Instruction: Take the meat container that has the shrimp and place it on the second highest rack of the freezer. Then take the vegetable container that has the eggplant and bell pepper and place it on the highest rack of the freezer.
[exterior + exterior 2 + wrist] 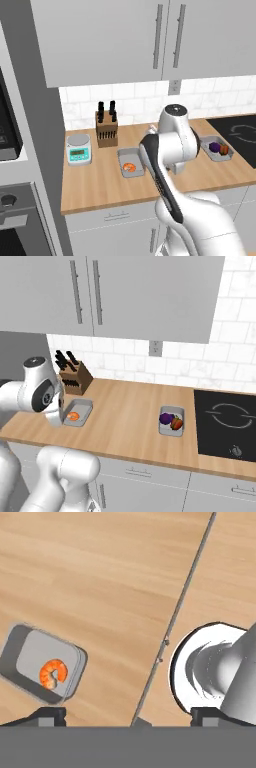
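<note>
- My hand (127, 712) has its fingers wide apart, and nothing sits between them; in the hand view the two dark tips (47, 714) rise at the bottom corners.
- The hand hangs above the wooden surface (115, 577), clear of it and pointing down at it.
- In the hand view the meat tray (42, 669) lies low and to the left, just above the left fingertip, tilted across the picture.
- The shrimp (52, 673) is curled inside that tray, toward its right half.
- In the left base view the arm's elbow covers the hand; the meat tray (131, 163) lies on the surface just left of the arm, with the shrimp (129, 167) in its near end.
- In the right base view the same tray (78, 411) lies just right of the arm's wrist, with the shrimp (73, 416) at its near end.
- The vegetable tray (172, 420) stands well off to the right of the hand, near the cooktop (227, 423).
- The eggplant (166, 418) and the bell pepper (177, 423) lie side by side in it, touching or nearly so.
- A knife block (106, 127) and a small scale (79, 149) stand beyond the meat tray, near the tiled wall.
</note>
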Controlling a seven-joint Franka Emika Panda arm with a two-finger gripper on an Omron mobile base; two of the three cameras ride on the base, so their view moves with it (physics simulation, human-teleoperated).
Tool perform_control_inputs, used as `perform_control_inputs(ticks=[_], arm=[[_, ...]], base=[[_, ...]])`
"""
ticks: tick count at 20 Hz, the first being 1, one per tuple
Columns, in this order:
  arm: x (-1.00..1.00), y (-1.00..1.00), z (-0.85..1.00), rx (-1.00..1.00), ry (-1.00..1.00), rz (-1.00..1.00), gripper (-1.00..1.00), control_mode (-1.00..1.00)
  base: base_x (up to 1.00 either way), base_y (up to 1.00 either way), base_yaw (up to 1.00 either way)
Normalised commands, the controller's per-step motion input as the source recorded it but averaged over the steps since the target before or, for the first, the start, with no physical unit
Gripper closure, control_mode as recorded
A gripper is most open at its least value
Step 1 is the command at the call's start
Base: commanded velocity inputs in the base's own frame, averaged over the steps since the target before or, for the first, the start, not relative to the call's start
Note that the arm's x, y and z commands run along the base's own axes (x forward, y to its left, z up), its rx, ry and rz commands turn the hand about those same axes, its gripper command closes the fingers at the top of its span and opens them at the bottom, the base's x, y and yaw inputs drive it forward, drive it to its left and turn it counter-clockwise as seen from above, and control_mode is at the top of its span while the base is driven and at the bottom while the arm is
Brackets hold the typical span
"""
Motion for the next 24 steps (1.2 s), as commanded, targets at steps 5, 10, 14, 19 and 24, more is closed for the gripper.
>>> perform_control_inputs(ticks=[5,10,14,19,24], arm=[[0.61,0.16,-0.12,0.07,0.35,-0.1,-1.0,-1.0],[0.61,0.19,-0.38,0.02,0.28,0.0,-1.0,-1.0],[0.26,0.26,-0.79,0.0,0.06,0.0,-1.0,-1.0],[0.13,0.26,-0.74,0.0,-0.04,0.0,-1.0,-1.0],[0.0,0.05,-0.4,0.02,-0.25,-0.02,-1.0,-1.0]], base=[[0.0,0.0,0.0],[0.0,0.0,0.0],[0.0,0.0,0.0],[0.0,0.0,0.0],[0.0,0.0,0.0]])
